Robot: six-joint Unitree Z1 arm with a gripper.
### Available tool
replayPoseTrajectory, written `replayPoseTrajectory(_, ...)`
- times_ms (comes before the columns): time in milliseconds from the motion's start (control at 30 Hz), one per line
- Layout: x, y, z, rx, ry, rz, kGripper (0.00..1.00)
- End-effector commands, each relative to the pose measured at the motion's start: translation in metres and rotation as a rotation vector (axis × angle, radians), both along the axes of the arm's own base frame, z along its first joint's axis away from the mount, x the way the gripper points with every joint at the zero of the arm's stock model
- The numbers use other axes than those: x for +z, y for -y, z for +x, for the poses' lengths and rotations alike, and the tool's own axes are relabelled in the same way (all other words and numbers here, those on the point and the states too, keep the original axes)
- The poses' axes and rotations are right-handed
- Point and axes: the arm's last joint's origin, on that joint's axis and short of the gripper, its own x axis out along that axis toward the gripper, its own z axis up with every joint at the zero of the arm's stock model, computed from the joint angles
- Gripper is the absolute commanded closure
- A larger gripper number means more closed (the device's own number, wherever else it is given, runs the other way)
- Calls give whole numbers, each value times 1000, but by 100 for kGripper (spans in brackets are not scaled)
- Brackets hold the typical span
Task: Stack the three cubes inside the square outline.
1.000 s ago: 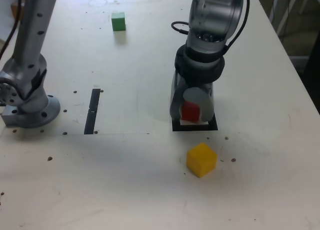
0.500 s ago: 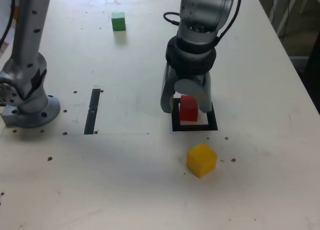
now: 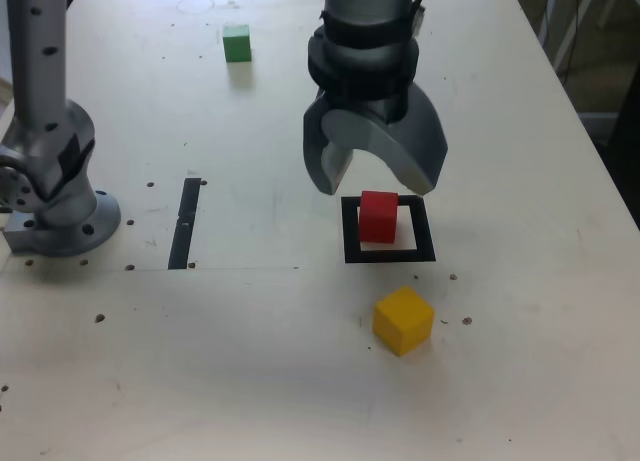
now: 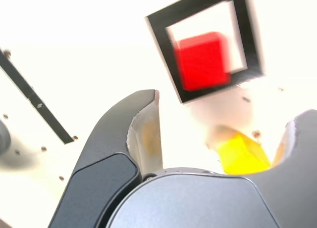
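1. Gripper (image 3: 376, 181) lifts away from around the red cube (image 3: 378, 218) and spreads its jaws since the earlier frame; all 3 cubes keep their places.
2. It is released now, wide apart and holding nothing.
3. Red sits inside the square outline (image 3: 390, 256), towards the exterior view's left side of the frame. The yellow cube (image 3: 403, 321) lies just outside, on the near side, turned cornerwise. The green cube (image 3: 237, 44) stands well apart, near the far edge.
4. The step in hand looks like backing off after placing cube 1. Rise straight and clear before any sideways swing, since a low fingertip could clip red.
5. Yellow seems the handier next pick, being nearest. Turn the wrist so the pads meet 2 opposite flat faces; closing on corners would likely spin it.
6. Lift yellow well above red's top, square it up, centre it over red, lower until it seats, then open gently and evenly. It looks a little larger than red, so an off-centre drop could tip the pair.
7. Underneath is a pale surface (image 3: 250, 381), dotted with small dark holes and crossed by a thin seam, with a narrow black strip (image 3: 185, 221) near the round arm base (image 3: 65, 236).
8. Beyond its edge at the exterior view's right, the room is dim.
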Motion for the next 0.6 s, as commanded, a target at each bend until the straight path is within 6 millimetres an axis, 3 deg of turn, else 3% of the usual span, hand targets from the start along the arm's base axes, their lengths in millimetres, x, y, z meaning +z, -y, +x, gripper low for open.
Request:
replayPoseTrajectory(0,12,7,-1,-51,23,14,0)
replayPoseTrajectory(267,27,48,5,-252,18,76,1)
replayPoseTrajectory(433,14,83,13,-385,-21,113,0)
replayPoseTrajectory(567,2,100,16,-471,-56,121,0)
